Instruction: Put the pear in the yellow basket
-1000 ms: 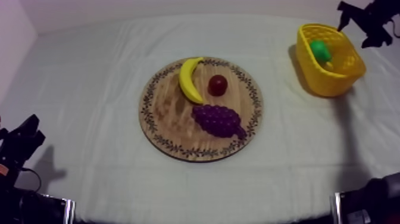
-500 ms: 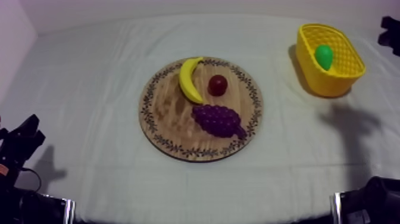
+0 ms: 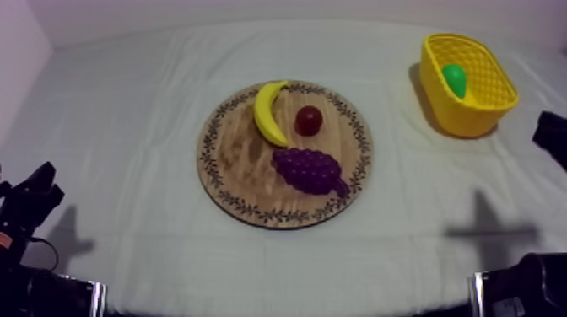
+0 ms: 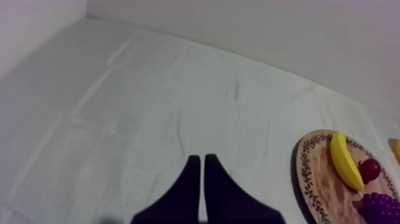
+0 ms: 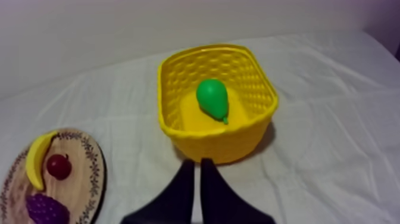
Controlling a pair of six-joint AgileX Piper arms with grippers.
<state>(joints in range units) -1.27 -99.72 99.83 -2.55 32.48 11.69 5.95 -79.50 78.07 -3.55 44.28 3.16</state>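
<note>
My right gripper hangs just short of the yellow basket, fingers pressed into a narrow wedge and holding nothing. My left gripper is closed and empty likewise, out at 8 o'clock from the wooden board. The likely trouble, I judge, is the right arm clipping the light basket wall on a careless swing and tipping it. Farther in, the pear lies on its side on the basket floor, smooth and bright green, nearer the 9 o'clock wall. The basket stands at 2 o'clock from the board.

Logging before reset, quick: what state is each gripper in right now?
Left gripper: closed, holding nothing.
Right gripper: closed, holding nothing; pear lies in the basket.
</note>
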